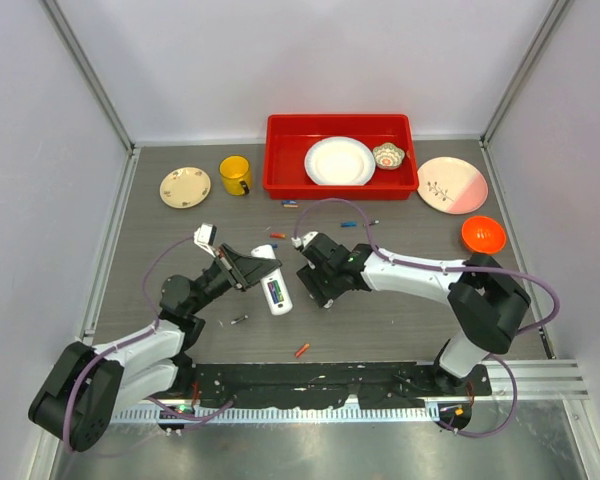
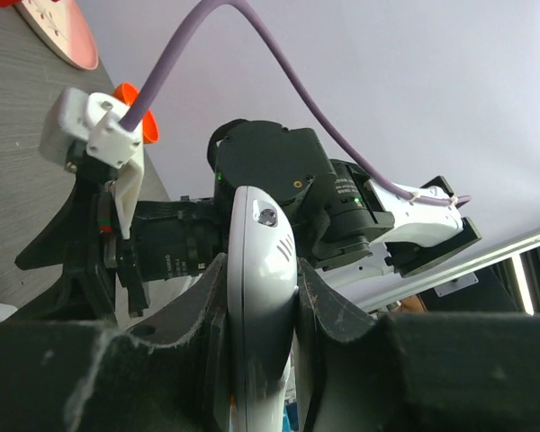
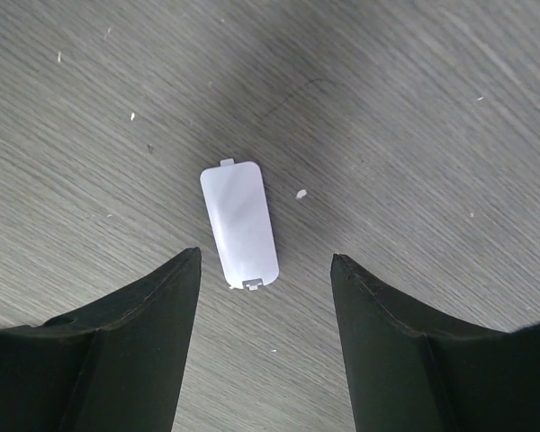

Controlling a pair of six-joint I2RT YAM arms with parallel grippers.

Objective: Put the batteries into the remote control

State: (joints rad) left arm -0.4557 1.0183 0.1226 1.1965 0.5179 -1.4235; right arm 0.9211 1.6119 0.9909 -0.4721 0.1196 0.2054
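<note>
My left gripper (image 1: 261,280) is shut on the white remote control (image 1: 277,293) and holds it by its sides. Coloured batteries show in its open back. In the left wrist view the remote (image 2: 261,288) is clamped edge-on between the two fingers. My right gripper (image 1: 316,283) is open and points down. In the right wrist view the gripper (image 3: 265,263) hangs over the small white back cover (image 3: 239,225), which lies flat on the table between and just beyond the fingertips. Loose batteries lie about: a red one (image 1: 277,236), an orange one (image 1: 302,350), a dark one (image 1: 238,320).
A red tray (image 1: 280,160) at the back holds a white plate (image 1: 339,161) and a small bowl (image 1: 388,155). A yellow mug (image 1: 235,175) and a cream plate (image 1: 185,187) stand to its left, a pink plate (image 1: 452,185) and an orange bowl (image 1: 483,234) to its right.
</note>
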